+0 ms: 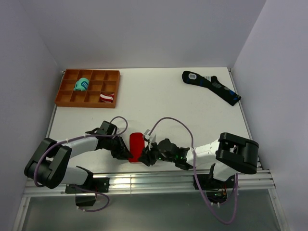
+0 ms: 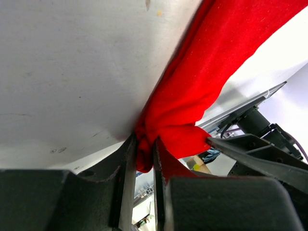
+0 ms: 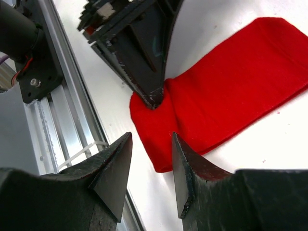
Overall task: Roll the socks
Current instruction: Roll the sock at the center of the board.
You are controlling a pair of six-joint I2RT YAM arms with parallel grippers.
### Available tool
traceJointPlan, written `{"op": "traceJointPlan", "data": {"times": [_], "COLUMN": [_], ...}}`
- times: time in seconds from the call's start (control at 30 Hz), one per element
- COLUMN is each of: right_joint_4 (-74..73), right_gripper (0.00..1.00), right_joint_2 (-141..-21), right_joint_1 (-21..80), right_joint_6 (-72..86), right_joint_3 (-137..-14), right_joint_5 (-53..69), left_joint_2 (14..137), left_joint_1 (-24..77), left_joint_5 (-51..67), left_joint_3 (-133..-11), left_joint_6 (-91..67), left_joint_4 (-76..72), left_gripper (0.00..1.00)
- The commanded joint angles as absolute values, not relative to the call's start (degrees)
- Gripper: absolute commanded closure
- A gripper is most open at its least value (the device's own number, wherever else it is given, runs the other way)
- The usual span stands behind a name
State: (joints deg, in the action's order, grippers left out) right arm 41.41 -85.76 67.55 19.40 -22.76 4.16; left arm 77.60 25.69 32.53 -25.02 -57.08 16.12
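White-walled robot lab bench (image 1: 159, 96)

From the top camera we look down from high up, behind the two arms. It is far enough back to show the whole white table (image 1: 159, 96), and the arm bases sit along the bottom of the picture.

The left wrist camera is very close and low. We peek out along the left gripper (image 2: 144, 144), with the tabletop filling the upper left.

The right wrist camera is close too. We look down past the right gripper (image 3: 151, 139), with the metal rail (image 3: 72, 120) at the left.

All three views share the red socks (image 1: 136, 144). Each wrist view also catches the other arm.
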Motion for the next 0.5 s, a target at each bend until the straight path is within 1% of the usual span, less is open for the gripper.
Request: {"op": "traceJointPlan", "data": {"times": [0.0, 0.2, 0.47], "right_joint_4": [45.18, 45.79, 48.95], "right_gripper": [0.54, 0.54, 0.53], "right_joint_2": [-86.04, -87.36, -92.55], "right_joint_1": [69.17, 70.93, 71.89], "right_joint_6": [17.93, 18.02, 19.42], "right_joint_3": [-22.76, -22.59, -21.97], "right_joint_5": [1.59, 0.62, 0.09], "left_joint_2": [79.28, 79.80, 79.28], "left_joint_1": [25.22, 25.05, 24.96], "left_joint_5": [27.42, 28.04, 28.65], "left_joint_3": [-25.49, -25.66, -26.45], "left_joint_6": [-53.96, -54.32, -54.75], "left_joint_4": [19.69, 19.51, 20.13], "left_gripper": [1.00, 1.00, 1.00]}}
